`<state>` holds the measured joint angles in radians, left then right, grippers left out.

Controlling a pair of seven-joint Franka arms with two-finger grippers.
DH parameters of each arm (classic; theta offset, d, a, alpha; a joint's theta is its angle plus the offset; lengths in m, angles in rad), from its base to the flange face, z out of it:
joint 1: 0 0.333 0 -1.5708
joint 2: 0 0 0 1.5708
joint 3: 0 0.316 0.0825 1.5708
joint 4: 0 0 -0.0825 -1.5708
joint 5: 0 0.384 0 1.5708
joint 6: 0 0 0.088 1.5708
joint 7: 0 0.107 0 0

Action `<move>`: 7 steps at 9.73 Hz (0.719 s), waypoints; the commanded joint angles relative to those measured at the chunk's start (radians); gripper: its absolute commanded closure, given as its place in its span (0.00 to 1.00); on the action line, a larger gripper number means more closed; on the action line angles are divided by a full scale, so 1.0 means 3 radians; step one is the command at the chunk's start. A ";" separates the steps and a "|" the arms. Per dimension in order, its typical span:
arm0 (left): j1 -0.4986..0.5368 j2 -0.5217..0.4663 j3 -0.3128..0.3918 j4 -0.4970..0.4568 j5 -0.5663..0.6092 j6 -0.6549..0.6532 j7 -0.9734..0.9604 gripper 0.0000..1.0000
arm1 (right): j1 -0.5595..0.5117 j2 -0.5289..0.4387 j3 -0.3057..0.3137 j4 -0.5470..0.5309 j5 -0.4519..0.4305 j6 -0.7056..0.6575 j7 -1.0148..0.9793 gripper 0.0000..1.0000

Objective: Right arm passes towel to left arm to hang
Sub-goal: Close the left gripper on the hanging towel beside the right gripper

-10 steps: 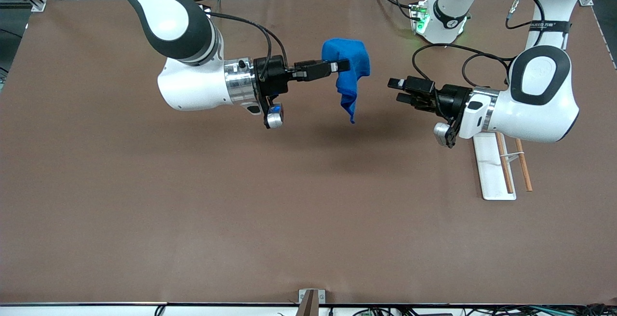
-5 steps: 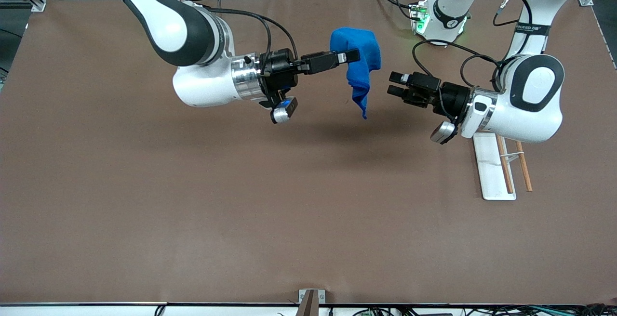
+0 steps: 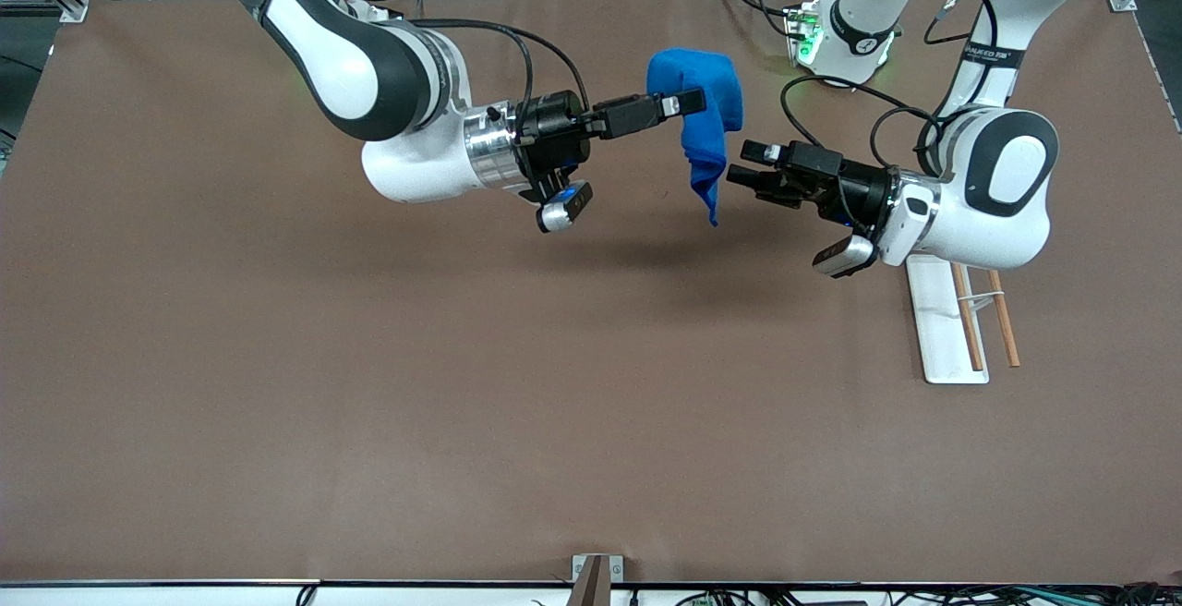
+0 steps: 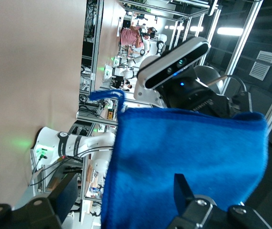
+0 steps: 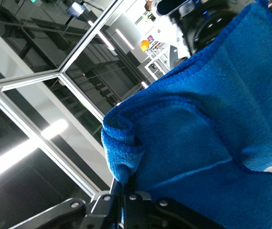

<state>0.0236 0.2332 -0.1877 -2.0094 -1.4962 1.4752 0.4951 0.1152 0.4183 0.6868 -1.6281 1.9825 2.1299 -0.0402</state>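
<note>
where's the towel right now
In the front view the towel hangs in the air over the table, pinched by the right end effector, with the open left end effector just beside its drooping end.

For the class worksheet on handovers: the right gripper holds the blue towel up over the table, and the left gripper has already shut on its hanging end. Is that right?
Not quite. The right gripper does hold the blue towel up over the table, but the left gripper has not shut on it. The front view shows its fingers open, just short of the hanging end; the left wrist view also shows them spread.
</note>
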 commanded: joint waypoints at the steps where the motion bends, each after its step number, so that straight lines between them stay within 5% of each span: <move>1: -0.0104 0.0041 -0.0003 -0.0144 -0.0135 0.0196 0.0185 0.12 | 0.0010 -0.0019 0.0037 -0.0029 0.0157 0.0033 -0.0132 0.99; 4: -0.0104 -0.0036 -0.0054 -0.0236 -0.0284 0.0196 0.0307 0.16 | 0.0015 -0.0019 0.0068 -0.0024 0.0151 0.0115 -0.0137 0.99; 6: -0.0079 -0.0097 -0.0059 -0.0241 -0.0290 0.0181 0.0328 0.47 | 0.0015 -0.0019 0.0078 -0.0029 0.0151 0.0151 -0.0137 0.99; 7: -0.0059 -0.0107 -0.0059 -0.0236 -0.0295 0.0180 0.0328 0.74 | 0.0010 -0.0019 0.0093 -0.0029 0.0151 0.0166 -0.0137 0.99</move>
<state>-0.0059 0.2197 -0.1985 -2.0356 -1.5732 1.5083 0.5597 0.1234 0.4186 0.6992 -1.6281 1.9931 2.1671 -0.0543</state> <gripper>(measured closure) 0.427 0.969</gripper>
